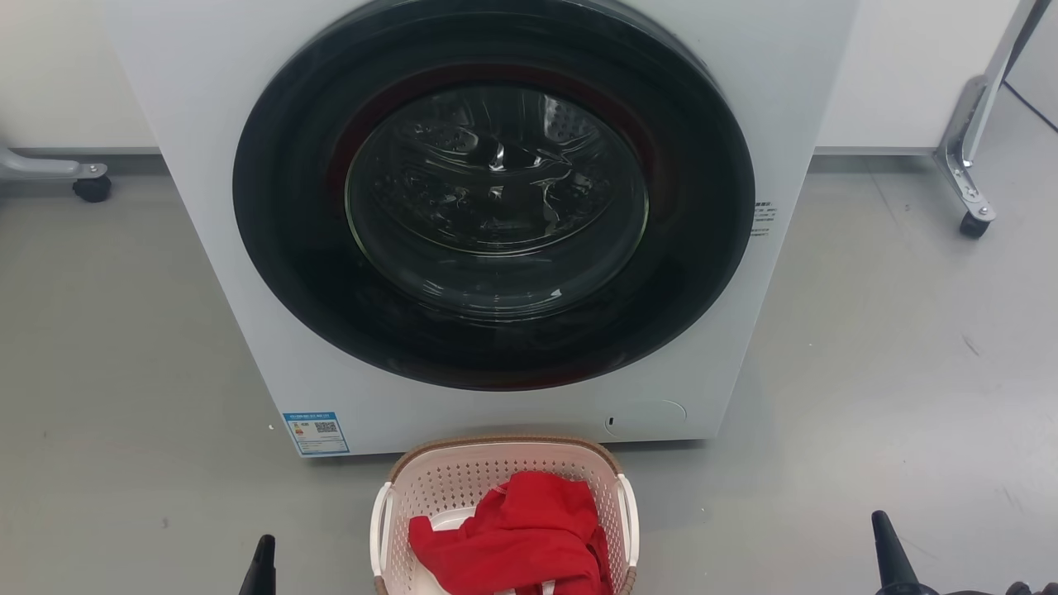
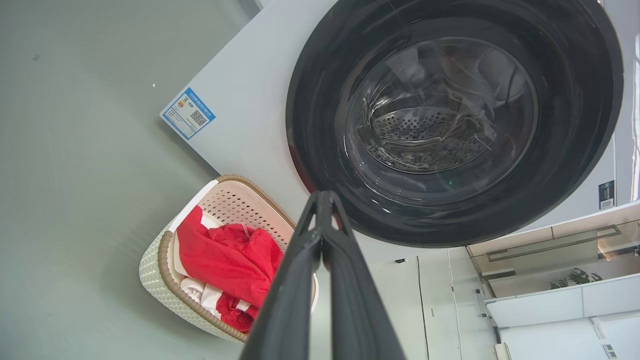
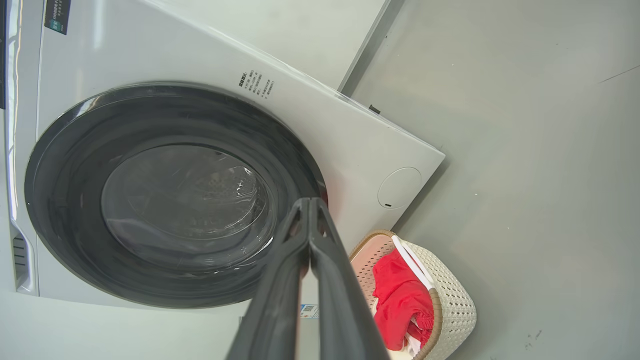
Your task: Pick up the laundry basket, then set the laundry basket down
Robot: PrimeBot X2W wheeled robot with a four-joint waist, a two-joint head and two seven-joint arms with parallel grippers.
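Two dark grippers flank the small cream-white perforated plastic laundry basket (image 1: 488,475) in the head view. The left gripper (image 1: 263,564) pokes up at seven o'clock and the right gripper (image 1: 886,541) at five o'clock, each well apart from the basket and holding nothing. The basket stands upright on the smooth grey floor (image 1: 868,372) at six o'clock. Its brown woven-look rim is just beside the foot of the big white front-loading washing machine (image 1: 496,413), whose round dark glass door is shut. A crumpled red cloth garment (image 1: 521,529) lies heaped inside over something white, and the white side handles run along the basket's three and nine o'clock sides.

Left wrist view: the left gripper's (image 2: 324,200) two long fingers meet at their tips, pinched together on empty air. The basket (image 2: 155,275) sits on the floor at eight o'clock from them.

Right wrist view: the right gripper (image 3: 310,202) is likewise closed tip to tip and empty. The basket (image 3: 455,300) sits at four o'clock from the tips, just beside the machine's lower front.

As to the step, I judge the scene fits two stages: arms poised ahead of a reach for the handles, or arms clear of a basket already lifted and set down. These pictures do not settle which. Should a lift be due, both pairs of fingers would need to part and close on the side handles evenly; should the set-down be over, the basket already stands as the task wants it
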